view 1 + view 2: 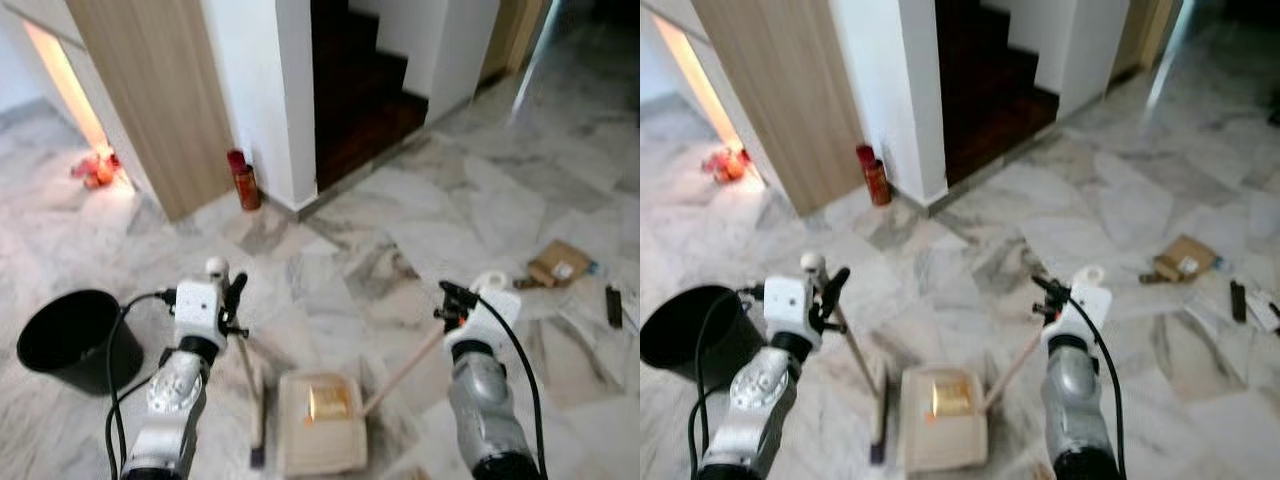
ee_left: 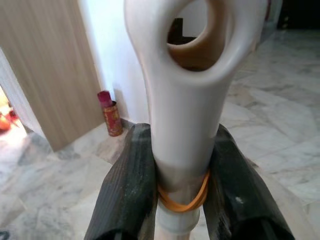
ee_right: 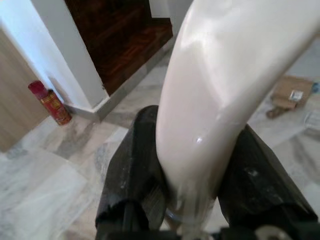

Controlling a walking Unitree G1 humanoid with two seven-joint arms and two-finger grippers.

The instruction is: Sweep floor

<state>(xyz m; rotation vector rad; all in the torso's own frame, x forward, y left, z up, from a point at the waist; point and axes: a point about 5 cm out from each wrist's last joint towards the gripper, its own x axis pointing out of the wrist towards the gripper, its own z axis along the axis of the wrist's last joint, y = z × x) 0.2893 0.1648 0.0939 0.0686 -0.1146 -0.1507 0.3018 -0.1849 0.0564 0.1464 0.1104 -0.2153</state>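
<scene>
Broom (image 1: pixel 248 375) and dustpan (image 1: pixel 322 422) stand on the marble floor (image 1: pixel 420 220) between the two arms, their lower ends cut off or blurred near the frame edge, so the bristles are hard to make out. The left pincer (image 1: pixel 228 300) is clamped on the broom's cream handle top, which has an oval hanging hole and an orange rubber band just below the fingers (image 2: pixel 131 190). The right pincer (image 1: pixel 452 300) is clamped on the dustpan's cream handle end; its thin stick slants down to the beige pan, where something yellowish shines, too blurred to name. A black bucket (image 1: pixel 70 335) sits to the left, partly behind the left arm's cable. A red can (image 1: pixel 243 180) stands by the white wall corner. Cardboard (image 1: pixel 557 263) and a dark object (image 1: pixel 613 305) lie on the floor to the right.
</scene>
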